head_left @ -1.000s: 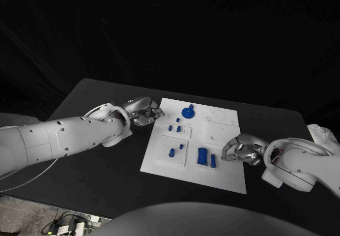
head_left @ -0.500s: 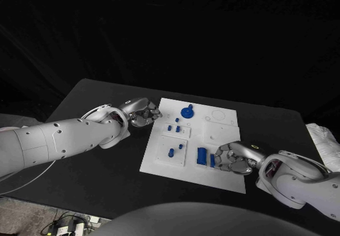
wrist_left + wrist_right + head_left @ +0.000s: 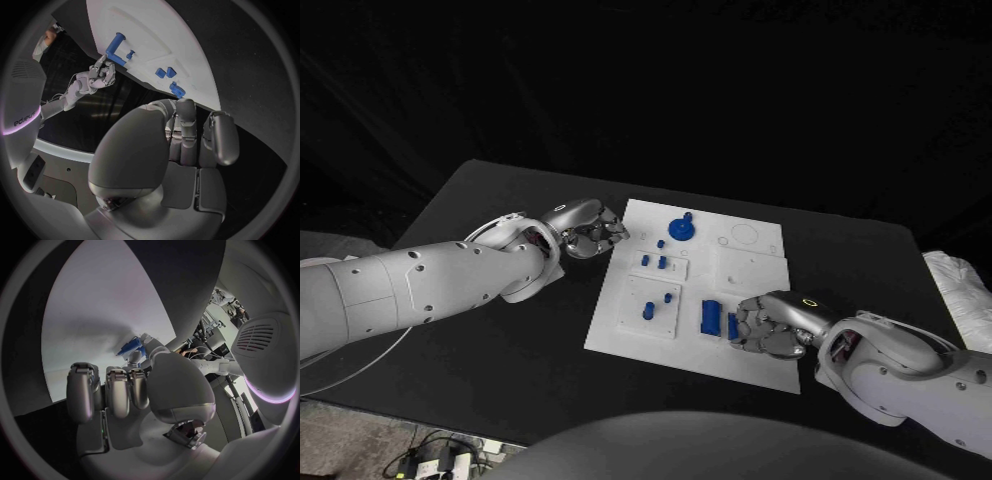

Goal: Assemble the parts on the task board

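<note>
Task board (image 3: 754, 268) sits white in the middle of the black table (image 3: 488, 200), with the blue parts (image 3: 711, 317) spread over its left half and middle: a round knob piece (image 3: 682, 228) at the far end, small ones mid-board, two long bars near the front edge. Right hand (image 3: 770, 325) is down over those bars, fingers curled in tight beside the right-hand one; the right wrist view shows a blue piece (image 3: 131, 346) just past its fingertips (image 3: 83, 375), but whether it has actually caught hold, I cannot tell. Left hand (image 3: 593, 229) hovers at the board's left edge, fingers folded in, nothing in them. The danger, I'd say: a half-grip here and the bar slips or skids, or the curled fingers nudge its neighbour or shove the whole board
</note>
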